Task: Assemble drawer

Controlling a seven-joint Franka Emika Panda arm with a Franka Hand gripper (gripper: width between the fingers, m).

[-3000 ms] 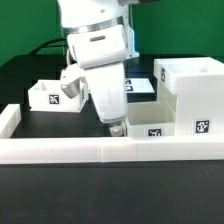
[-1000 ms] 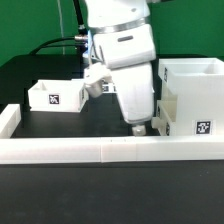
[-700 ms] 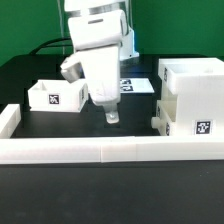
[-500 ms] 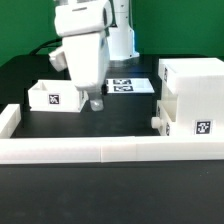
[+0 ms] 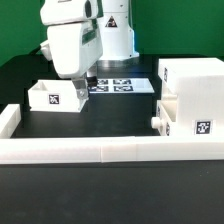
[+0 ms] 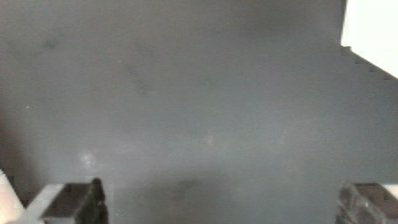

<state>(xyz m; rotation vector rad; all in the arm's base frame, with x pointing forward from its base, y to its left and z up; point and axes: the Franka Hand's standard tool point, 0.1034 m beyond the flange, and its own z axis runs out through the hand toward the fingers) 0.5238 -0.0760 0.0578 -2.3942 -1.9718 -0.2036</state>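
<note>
We see the gripper [image 5: 80,90] hanging on the exterior view's left, over the right end of a small white tray [image 5: 55,97]. We cannot tell if it touches the tray. In the wrist view the gripper [image 6: 222,200] has its two fingers [image 6: 80,200] far apart. Only the dark table [image 6: 196,100] shows between them, so the jaws are apart and hold nothing.

The tray sits open side up on the table [image 5: 110,118], with a black-and-white tag on its near side. The big shell [image 5: 195,75] stands well apart from it, on the exterior view's right. A second tray [image 5: 178,122] sits low in the shell, and its knob [image 5: 158,122] sticks out toward the left. The marker board [image 5: 120,85] lies flat, farther back, between the tray and the shell. Long white bars [image 5: 100,150] run along the near edge.
</note>
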